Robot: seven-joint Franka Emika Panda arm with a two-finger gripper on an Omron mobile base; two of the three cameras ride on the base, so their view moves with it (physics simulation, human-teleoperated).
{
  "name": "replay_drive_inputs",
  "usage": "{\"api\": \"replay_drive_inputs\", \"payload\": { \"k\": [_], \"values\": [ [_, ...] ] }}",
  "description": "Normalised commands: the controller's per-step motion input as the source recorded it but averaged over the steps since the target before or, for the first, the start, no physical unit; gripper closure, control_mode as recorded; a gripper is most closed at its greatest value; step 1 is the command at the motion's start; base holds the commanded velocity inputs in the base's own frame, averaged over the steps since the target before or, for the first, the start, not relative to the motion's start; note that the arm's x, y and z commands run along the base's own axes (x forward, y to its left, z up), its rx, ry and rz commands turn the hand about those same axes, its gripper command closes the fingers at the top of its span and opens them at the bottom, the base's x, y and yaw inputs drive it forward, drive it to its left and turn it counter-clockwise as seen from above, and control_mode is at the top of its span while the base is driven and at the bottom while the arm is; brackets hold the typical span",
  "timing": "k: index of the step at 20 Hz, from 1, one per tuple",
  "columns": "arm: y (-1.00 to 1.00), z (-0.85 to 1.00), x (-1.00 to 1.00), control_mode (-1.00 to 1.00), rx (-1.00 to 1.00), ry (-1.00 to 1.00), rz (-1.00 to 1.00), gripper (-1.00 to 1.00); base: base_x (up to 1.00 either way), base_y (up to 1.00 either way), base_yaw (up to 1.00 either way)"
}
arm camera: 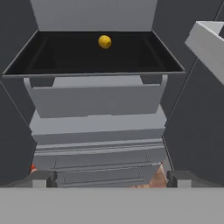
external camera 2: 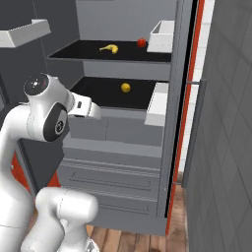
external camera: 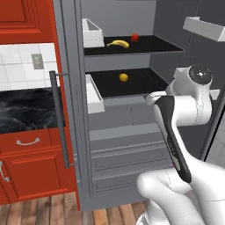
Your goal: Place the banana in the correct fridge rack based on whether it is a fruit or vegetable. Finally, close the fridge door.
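Observation:
The banana (external camera: 118, 43) (external camera 2: 109, 48) lies on the upper fridge rack (external camera: 151, 46) (external camera 2: 74, 51), a black shelf it shares with a small red fruit (external camera: 134, 37) (external camera 2: 141, 43). My gripper (external camera: 150, 97) (external camera 2: 97, 113) (arm camera: 111, 179) hangs in front of the fridge, just below the front edge of the lower black shelf (external camera: 140, 84) (external camera 2: 98, 93) (arm camera: 65, 57). It is open, with nothing between its fingers. A round yellow fruit (external camera: 124, 78) (external camera 2: 126, 87) (arm camera: 104, 42) sits on that lower shelf.
The fridge door (external camera: 70, 110) (external camera 2: 184, 98) stands wide open, with white bins (external camera: 93, 33) (external camera 2: 158, 103) on its inside. A second bin (external camera: 204, 26) (external camera 2: 24, 32) (arm camera: 208, 41) juts out on the other side. Grey drawers (arm camera: 96, 103) sit below the shelves. Red cabinets (external camera: 30, 162) flank the fridge.

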Motion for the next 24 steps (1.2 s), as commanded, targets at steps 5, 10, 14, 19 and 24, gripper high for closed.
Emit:
{"api": "replay_drive_inputs", "payload": {
  "k": [5, 10, 14, 19, 24],
  "values": [
    [0.01, 0.00, -0.18, -1.00, 0.00, -0.01, 0.00, -1.00, 0.00, 0.00, 0.00],
    [0.76, 0.04, -0.95, -1.00, -0.09, -0.27, 0.08, -1.00, 0.00, 0.00, 0.00],
    [1.00, 0.02, -1.00, -1.00, -0.08, -0.37, 0.05, -1.00, 0.00, 0.00, 0.00],
    [1.00, 0.03, -1.00, -1.00, -0.04, -0.39, 0.01, -1.00, 0.00, 0.00, 0.00],
    [1.00, -0.08, -0.73, -1.00, 0.02, -0.42, -0.02, -1.00, 0.00, 0.00, 0.00]
  ]
}}
